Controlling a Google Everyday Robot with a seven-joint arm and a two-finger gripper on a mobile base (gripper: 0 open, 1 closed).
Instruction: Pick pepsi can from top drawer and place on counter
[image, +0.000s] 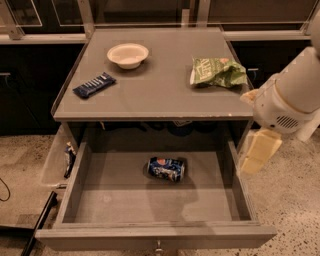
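Note:
The pepsi can (166, 169) lies on its side on the floor of the open top drawer (115, 200), near the middle and towards the back. It is dark blue with white and red marks. The counter (155, 85) is the grey top right above the drawer. My gripper (258, 151) hangs from the white arm (290, 97) at the right, just outside the drawer's right wall, above and to the right of the can. It holds nothing that I can see.
On the counter stand a white bowl (128, 54) at the back left, a dark blue snack bar wrapper (94, 84) at the left and a green chip bag (218, 71) at the right. A small knob (158, 246) is on the drawer front. Speckled floor lies around.

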